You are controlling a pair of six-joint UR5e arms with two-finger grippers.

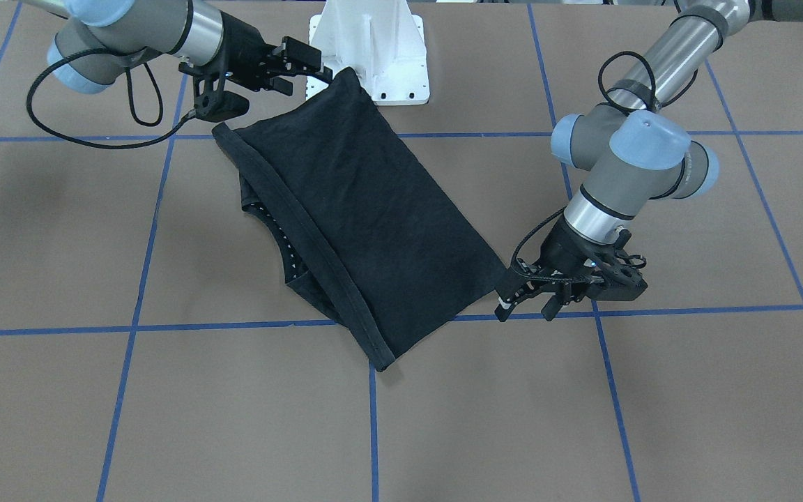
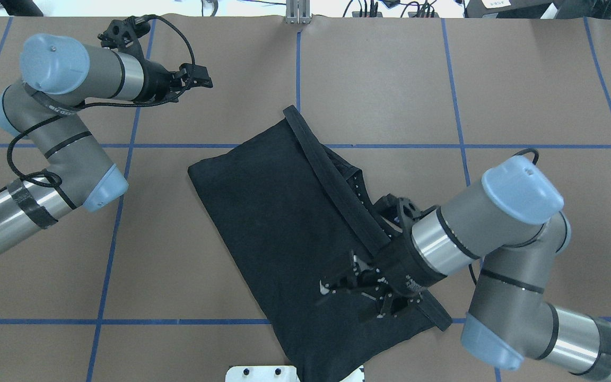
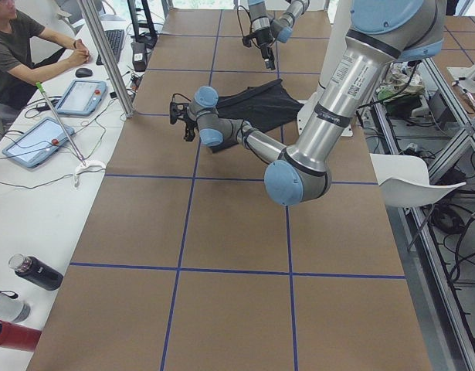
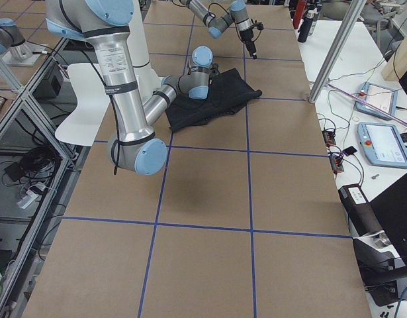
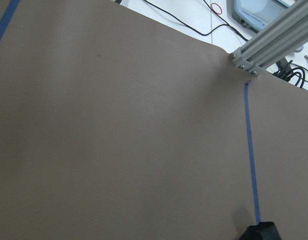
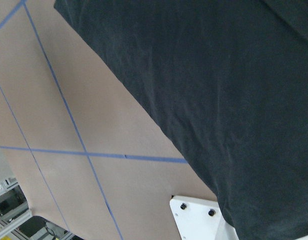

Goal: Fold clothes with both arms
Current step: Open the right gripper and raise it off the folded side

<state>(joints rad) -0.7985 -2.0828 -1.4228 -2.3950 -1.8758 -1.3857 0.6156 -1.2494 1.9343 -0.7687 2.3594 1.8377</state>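
Observation:
The clothes are one black T-shirt (image 1: 366, 223) (image 2: 273, 223), folded into a long rectangle. It lies diagonally on the brown table, with its hem band and dotted neck tape showing along one side. My right gripper (image 1: 309, 80) (image 2: 350, 300) hovers open over the shirt's end nearest the robot base, and nothing shows between its fingers. The right wrist view shows the black cloth (image 6: 219, 90) just below. My left gripper (image 1: 525, 312) (image 2: 204, 77) is open and raised, beside the shirt's far corner and clear of it. The left wrist view shows bare table and no cloth.
The white pedestal base (image 1: 373, 49) (image 2: 263, 374) stands under the shirt's near end. Blue tape lines (image 1: 372, 418) grid the table. An aluminium post (image 5: 274, 42) stands at the far edge. A person (image 3: 21, 54), tablets (image 3: 79, 97) and bottles (image 3: 36, 272) are at the side desk.

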